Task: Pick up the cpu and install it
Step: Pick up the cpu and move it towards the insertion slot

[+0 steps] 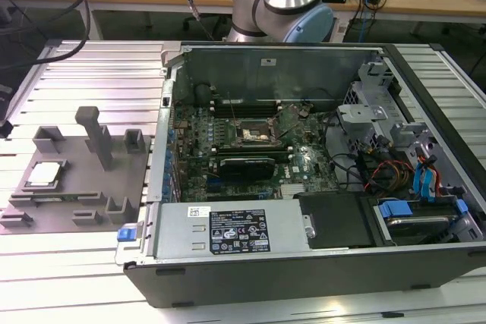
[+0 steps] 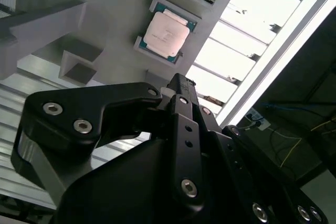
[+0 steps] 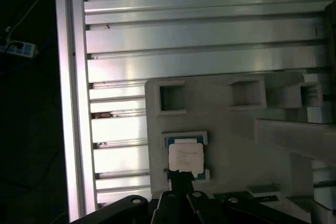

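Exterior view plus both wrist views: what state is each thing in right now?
cpu, flat in its recess on the grey fixture, not picked up.
claw, above the cpu, not touching it.
computer case, side open, insides exposed.
socket, dark centre, no cpu in it.

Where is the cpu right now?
The cpu lies in a pocket of the grey fixture tray at the exterior view's left, outside the open computer case.

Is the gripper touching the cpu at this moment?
Apart. In the second wrist view, bare grey tray shows between the gripper and the cpu.
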Tool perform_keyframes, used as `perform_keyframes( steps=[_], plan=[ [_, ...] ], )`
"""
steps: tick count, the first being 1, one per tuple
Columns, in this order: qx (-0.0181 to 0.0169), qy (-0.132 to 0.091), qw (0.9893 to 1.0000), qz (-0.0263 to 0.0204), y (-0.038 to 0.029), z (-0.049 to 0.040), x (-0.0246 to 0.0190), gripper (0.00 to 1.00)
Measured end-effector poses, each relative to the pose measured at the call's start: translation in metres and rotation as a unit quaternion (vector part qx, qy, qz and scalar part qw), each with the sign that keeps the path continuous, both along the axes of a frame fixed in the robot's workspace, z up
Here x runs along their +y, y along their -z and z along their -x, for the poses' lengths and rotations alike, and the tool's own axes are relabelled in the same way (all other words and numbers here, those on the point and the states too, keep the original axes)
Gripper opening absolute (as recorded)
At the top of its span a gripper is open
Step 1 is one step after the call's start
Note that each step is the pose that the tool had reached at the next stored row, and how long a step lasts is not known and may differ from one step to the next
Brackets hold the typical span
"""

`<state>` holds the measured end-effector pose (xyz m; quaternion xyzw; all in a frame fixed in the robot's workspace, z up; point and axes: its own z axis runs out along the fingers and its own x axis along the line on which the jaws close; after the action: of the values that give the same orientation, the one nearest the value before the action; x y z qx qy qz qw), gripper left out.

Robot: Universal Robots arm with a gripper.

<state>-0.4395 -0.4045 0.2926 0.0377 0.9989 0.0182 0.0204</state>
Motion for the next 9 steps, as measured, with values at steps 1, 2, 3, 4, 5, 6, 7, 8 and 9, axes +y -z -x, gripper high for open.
perform_keyframes(
  steps=[1, 2, 3, 4, 5, 6, 7, 8, 9],
  plan=[
    [0.0000, 0.000, 1.0000, 0.0000, 0.0017, 0.0002, 0.0000, 0.11],
    [0.0000, 0.000, 1.0000, 0.0000, 0.0052, 0.0008, 0.0000, 0.11],
    [0.0001, 0.000, 1.0000, 0.0000, 0.0075, 0.0011, 0.0000, 0.11],
    [0.0000, 0.000, 1.0000, 0.0000, 0.0091, 0.0012, 0.0000, 0.11],
    [0.0000, 0.000, 1.0000, 0.0000, 0.0138, 0.0015, 0.0000, 0.11],
    [0.0000, 0.000, 1.0000, 0.0000, 0.0160, 0.0015, 0.0000, 0.11],
    [0.0000, 0.000, 1.0000, 0.0000, 0.0178, 0.0016, 0.0000, 0.11],
    [0.0000, 0.000, 1.0000, 0.0000, 0.0199, 0.0016, 0.0000, 0.11],
    [0.0000, 0.000, 1.0000, 0.0000, 0.0218, 0.0016, 0.0000, 0.11]
  ],
)
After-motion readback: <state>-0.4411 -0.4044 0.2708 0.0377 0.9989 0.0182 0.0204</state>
